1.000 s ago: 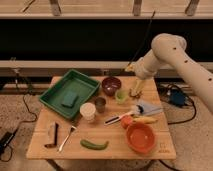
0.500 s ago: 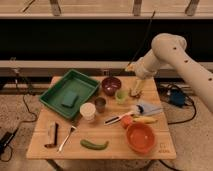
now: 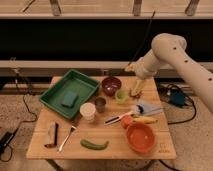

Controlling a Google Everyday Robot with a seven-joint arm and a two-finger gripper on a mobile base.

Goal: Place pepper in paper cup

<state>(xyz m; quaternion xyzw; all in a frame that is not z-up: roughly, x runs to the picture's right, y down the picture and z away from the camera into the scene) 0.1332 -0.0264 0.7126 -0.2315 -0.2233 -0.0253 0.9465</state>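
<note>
Pepper (image 3: 94, 145) lies flat near the front edge of the wooden table (image 3: 42, 120), roughly at the middle of that edge, with a fork (image 3: 66, 138) just to its left and an orange bowl (image 3: 140, 137) to its right. The paper cup (image 3: 88, 111) stands upright behind the pepper, close to it but not touching, beside a smaller dark brown cup (image 3: 100, 104) and next to the corner of a green tray (image 3: 70, 92). The gripper (image 3: 135, 91) hangs at the end of the white arm over the far right part of the table, just right of a small light-green cup (image 3: 120, 96) and near a dark red bowl (image 3: 111, 85). It is well apart from the pepper, which sits diagonally across the table from it (toward the front and the left). Whether the gripper is open or closed cannot be told, and nothing can be seen in its hold.
</note>
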